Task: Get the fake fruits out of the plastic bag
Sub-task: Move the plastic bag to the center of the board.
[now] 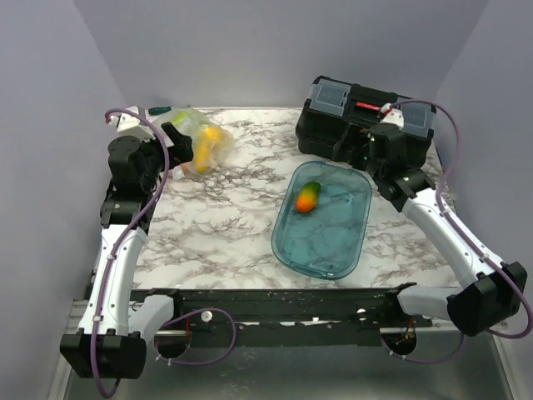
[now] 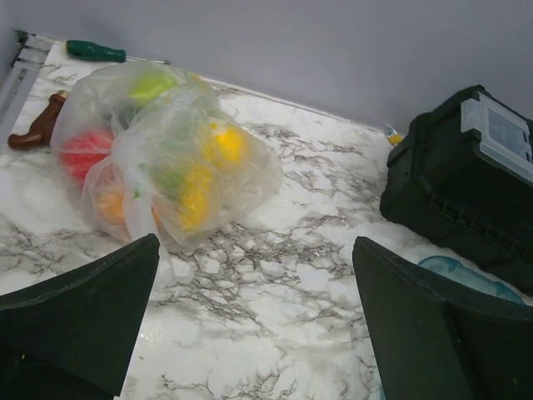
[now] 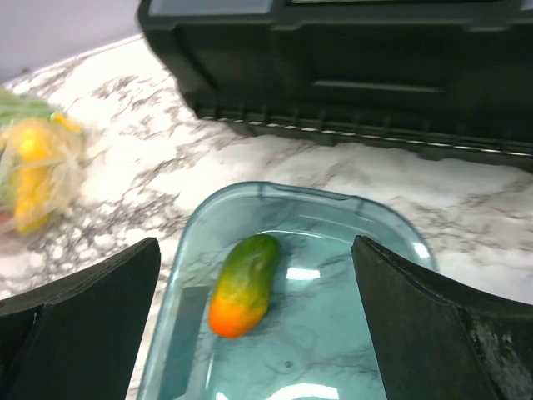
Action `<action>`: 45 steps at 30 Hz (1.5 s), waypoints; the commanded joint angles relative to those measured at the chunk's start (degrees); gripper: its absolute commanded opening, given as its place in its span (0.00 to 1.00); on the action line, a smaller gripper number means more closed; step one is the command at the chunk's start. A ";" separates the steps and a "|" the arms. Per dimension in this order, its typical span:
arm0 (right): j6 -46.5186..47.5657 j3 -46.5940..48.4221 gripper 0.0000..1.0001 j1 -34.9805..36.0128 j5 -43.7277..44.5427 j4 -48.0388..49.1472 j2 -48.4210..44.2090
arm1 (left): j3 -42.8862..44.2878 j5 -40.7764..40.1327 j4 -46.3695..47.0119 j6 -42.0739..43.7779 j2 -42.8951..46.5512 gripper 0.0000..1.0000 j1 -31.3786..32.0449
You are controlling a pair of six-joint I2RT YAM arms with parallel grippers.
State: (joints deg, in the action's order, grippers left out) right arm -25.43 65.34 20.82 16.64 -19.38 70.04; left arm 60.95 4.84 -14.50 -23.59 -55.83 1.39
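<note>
while the left claw [image 2: 254, 275] and right claw [image 3: 254, 267] both gape wide, grasping nothing, the count reads: one plastic bag [image 2: 166, 158] on the worktop [image 2: 316, 192], far-left corner, just ahead of the left claw and apart from it. fake fruits [image 2: 225, 143] inside: one red, one orange, two yellow, perhaps two green; the film blurs them. one green-orange fruit [image 3: 244, 284] lies loose in the one blue tray [image 3: 366, 215], below and ahead of the right claw. one black toolbox [image 3: 350, 67] behind the tray.
</note>
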 commanded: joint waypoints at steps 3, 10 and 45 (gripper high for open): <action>-5.13 6.80 1.00 10.57 1.63 -1.25 9.65 | -2.86 -16.34 -1.23 -5.13 0.37 0.99 0.11; -8.72 12.00 1.00 18.88 2.73 -2.15 18.43 | -5.20 -18.31 -0.58 -6.73 0.60 0.99 -0.42; -17.17 1.20 1.00 24.87 1.28 7.14 10.91 | 9.83 9.73 -13.06 -11.47 -34.03 0.86 -9.94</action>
State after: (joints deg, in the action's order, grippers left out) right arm -41.82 67.57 45.50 18.11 -12.88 80.90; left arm 68.71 9.82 -26.02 -34.59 -87.26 -8.27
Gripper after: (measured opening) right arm 0.998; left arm 0.920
